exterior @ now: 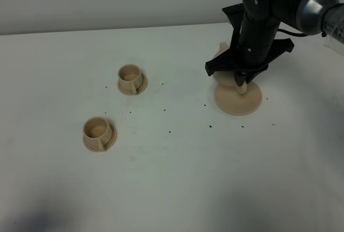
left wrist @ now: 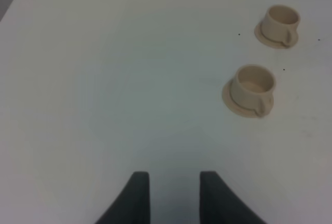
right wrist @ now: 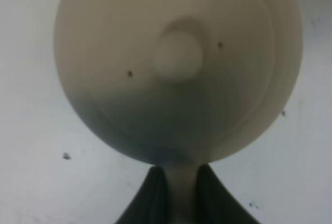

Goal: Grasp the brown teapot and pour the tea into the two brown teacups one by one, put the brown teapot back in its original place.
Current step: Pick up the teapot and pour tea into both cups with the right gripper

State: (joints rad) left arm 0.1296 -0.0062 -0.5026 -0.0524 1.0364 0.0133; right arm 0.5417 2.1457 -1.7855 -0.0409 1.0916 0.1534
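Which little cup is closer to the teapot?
The back cup, up by the wall side; the front cup sits farther from the teapot.

The squat pale-tan teapot, two small pale-tan cups and flat round tan saucer look like smooth, matt plastic. The white table is smooth, matt and dark-specked.

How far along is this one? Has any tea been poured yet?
Done: nothing visible; the far teacup and the near teacup look empty. In hand: the right tool is shut on the handle of the brown teapot, at the saucer; lifted or not, unclear. Left: both pours and setting the teapot back. The left tool is open.
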